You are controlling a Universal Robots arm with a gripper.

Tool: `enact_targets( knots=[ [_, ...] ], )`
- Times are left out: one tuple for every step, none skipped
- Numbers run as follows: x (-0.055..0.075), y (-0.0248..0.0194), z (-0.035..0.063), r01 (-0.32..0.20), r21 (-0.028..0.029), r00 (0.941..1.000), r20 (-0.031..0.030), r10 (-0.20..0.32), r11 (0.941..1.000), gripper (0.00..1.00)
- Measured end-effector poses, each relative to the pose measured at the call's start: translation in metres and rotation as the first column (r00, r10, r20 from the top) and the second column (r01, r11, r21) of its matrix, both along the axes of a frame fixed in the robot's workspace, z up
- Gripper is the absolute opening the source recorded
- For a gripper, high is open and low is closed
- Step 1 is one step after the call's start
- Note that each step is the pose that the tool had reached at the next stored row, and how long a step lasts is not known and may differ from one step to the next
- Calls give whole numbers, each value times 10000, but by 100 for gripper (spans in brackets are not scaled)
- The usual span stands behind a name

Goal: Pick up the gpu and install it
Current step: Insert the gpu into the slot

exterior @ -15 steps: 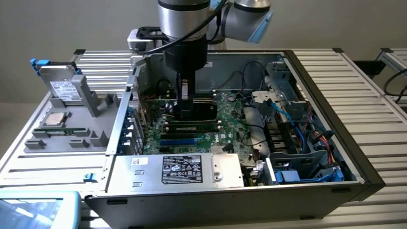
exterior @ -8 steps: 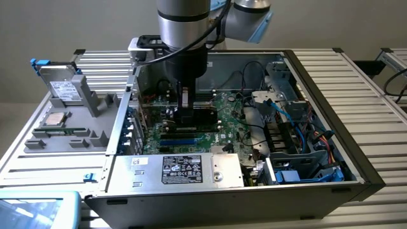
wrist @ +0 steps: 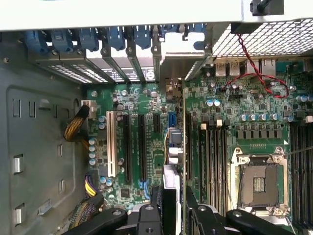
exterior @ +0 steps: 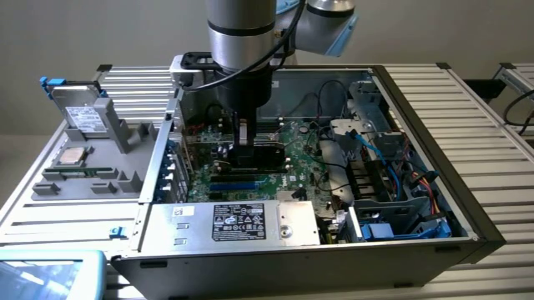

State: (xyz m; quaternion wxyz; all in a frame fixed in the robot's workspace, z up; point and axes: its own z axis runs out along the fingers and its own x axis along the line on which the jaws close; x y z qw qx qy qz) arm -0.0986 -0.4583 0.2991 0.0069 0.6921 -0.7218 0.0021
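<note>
Inside the open computer case (exterior: 292, 265), the gripper (wrist: 172, 196) hangs low over the green motherboard (wrist: 146, 103), its 2 fingers closed on the gpu (wrist: 172, 147), 1 on each face. The card stands on edge between the long black expansion slots (wrist: 134, 147) and the memory slots (wrist: 212, 156), its bracket end toward the rear slot covers (wrist: 117, 68). Whether it sits in a slot I cannot tell.

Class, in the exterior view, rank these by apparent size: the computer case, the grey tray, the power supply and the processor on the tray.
1. Computer case
2. Grey tray
3. Power supply, close to the tray in size and nearer the camera, so that pair is unsure
4. Processor, clearly smallest
</note>
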Motion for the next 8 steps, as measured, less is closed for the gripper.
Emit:
enact_targets(
  knots=[
    [0,0,-1,-4,2,10000,1,4,10000,28],
    [0,0,-2,-4,3,10000,1,4,10000,28],
    [1,0,-2,-6,3,10000,1,6,10000,28],
    [1,0,-2,-7,1,10000,0,7,10000,28],
    [1,1,-5,-8,-7,10000,2,8,10000,28],
    [1,1,-6,-7,-25,10000,1,8,10000,28],
    [-1,5,-8,-6,-56,10000,0,6,10000,28],
    [-1,12,-8,-6,-73,10000,0,6,10000,28]
  ],
)
